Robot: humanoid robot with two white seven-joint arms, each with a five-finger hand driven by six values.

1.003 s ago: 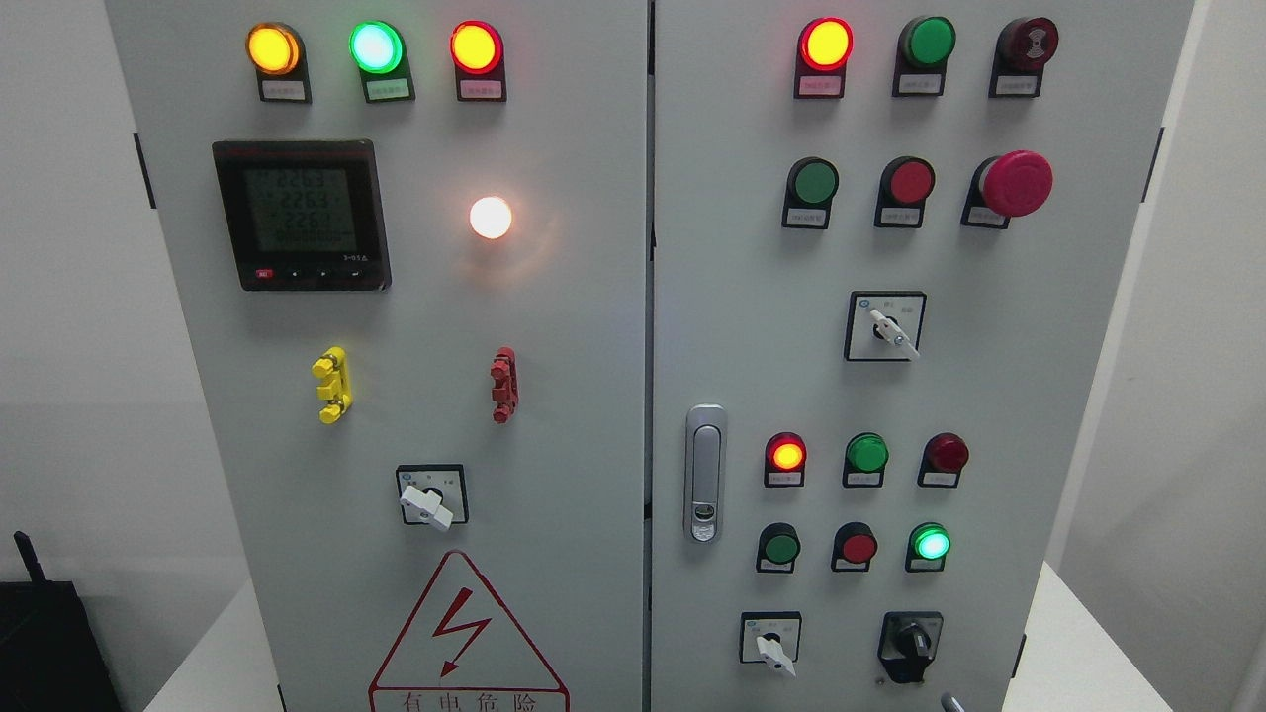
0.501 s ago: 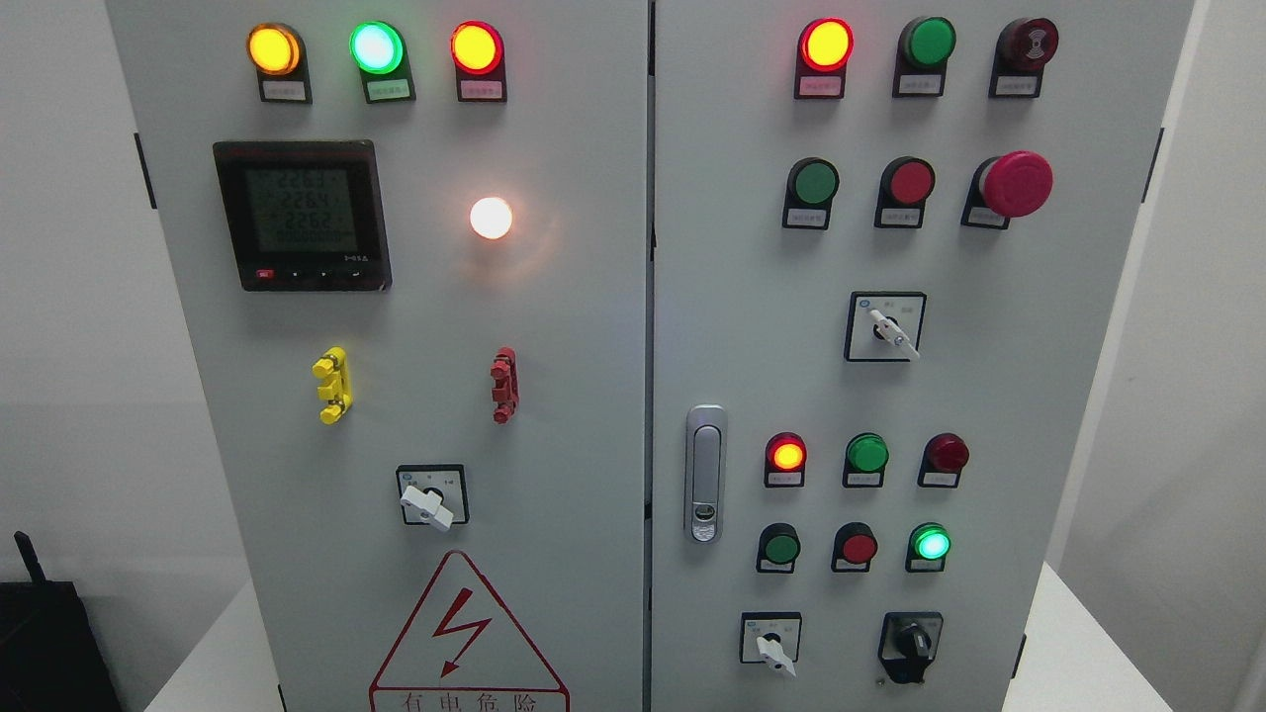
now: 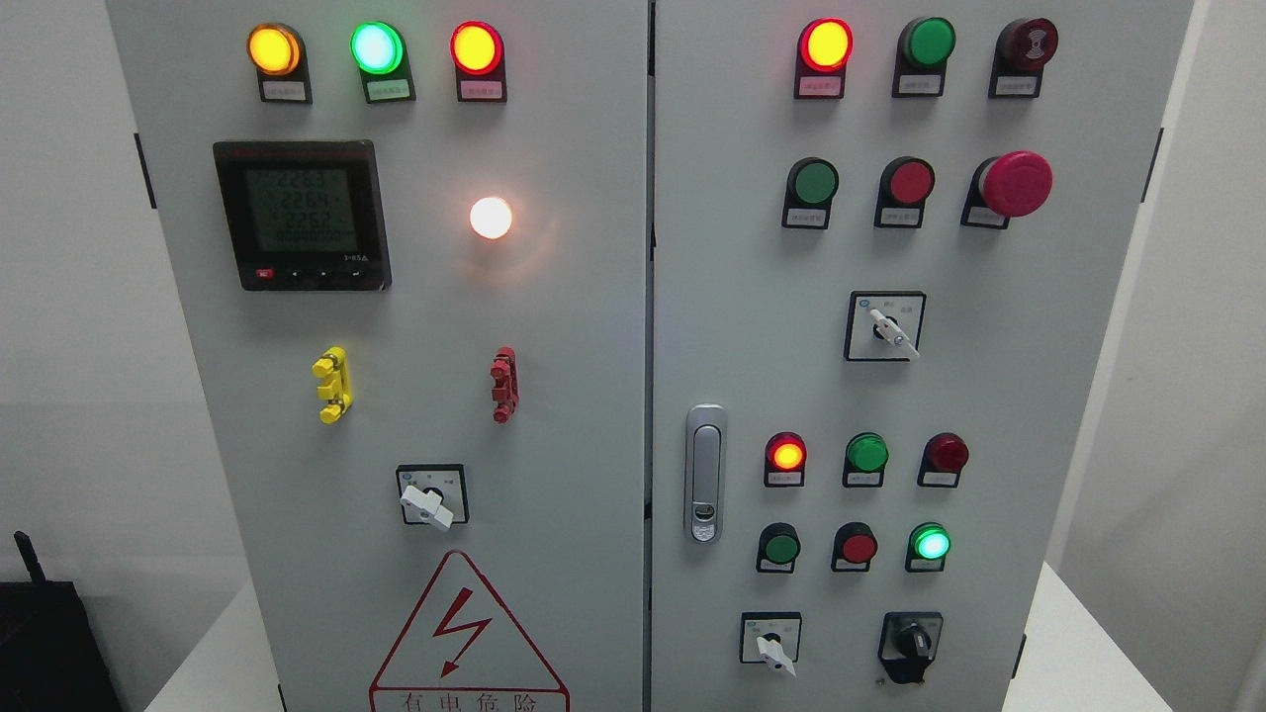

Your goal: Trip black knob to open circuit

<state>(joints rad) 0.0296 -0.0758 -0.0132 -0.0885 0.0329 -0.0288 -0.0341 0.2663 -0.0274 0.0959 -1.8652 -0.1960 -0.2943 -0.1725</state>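
**Black knob low on the right door, easy to confuse with its neighbours**

The black rotary knob sits at the bottom right of the grey metal cabinet door, pointer roughly upright; whether that means tripped I cannot tell. Neither of my hands is in view, so I cannot tell their state. Risk: reaching in blind, I could catch the white-handled selector switch just beside it, or overturn the knob.

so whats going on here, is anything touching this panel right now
Nothing is touching it. No robot hand shows in the head view, only the grey control cabinet with its lamps and switches. The black knob sits at the lower right of the right-hand door, its grip close to upright. Several lamps are lit, among them the green lamp just above it. Whether the knob has been turned cannot be told.
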